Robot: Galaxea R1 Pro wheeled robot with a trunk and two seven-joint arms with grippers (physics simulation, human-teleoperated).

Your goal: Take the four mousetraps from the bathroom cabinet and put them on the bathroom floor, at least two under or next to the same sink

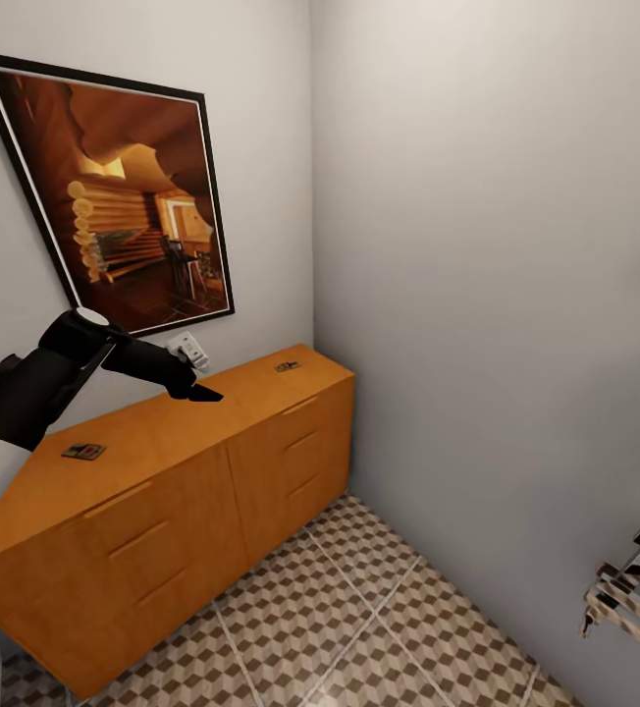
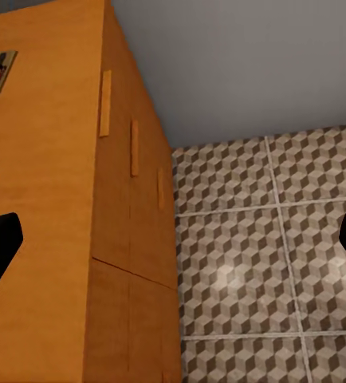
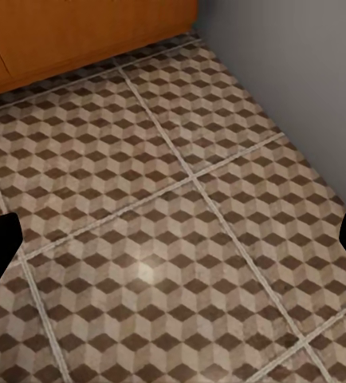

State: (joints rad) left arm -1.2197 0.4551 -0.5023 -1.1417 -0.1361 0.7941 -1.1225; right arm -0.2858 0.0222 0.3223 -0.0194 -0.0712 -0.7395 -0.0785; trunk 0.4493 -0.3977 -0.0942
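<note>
Left claw [image 1: 202, 394]: I hold it over the cabinet [image 1: 163, 491] top, fingers spread, empty, lined up for a trap.
Right claw [image 3: 173, 239]: spread, empty, parked above the floor [image 3: 181, 207].
Traps: near one [image 1: 83, 451], far one [image 1: 288, 366], both atop the cabinet.

no readable text, labels or numbers anywhere (framed picture [image 1: 133, 201] bears none)

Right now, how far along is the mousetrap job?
Nothing looks placed: the visible bathroom floor shows no traps. Two mousetraps lie on the cabinet top. The left gripper hovers open above it, holding nothing. All four placements remain.
</note>
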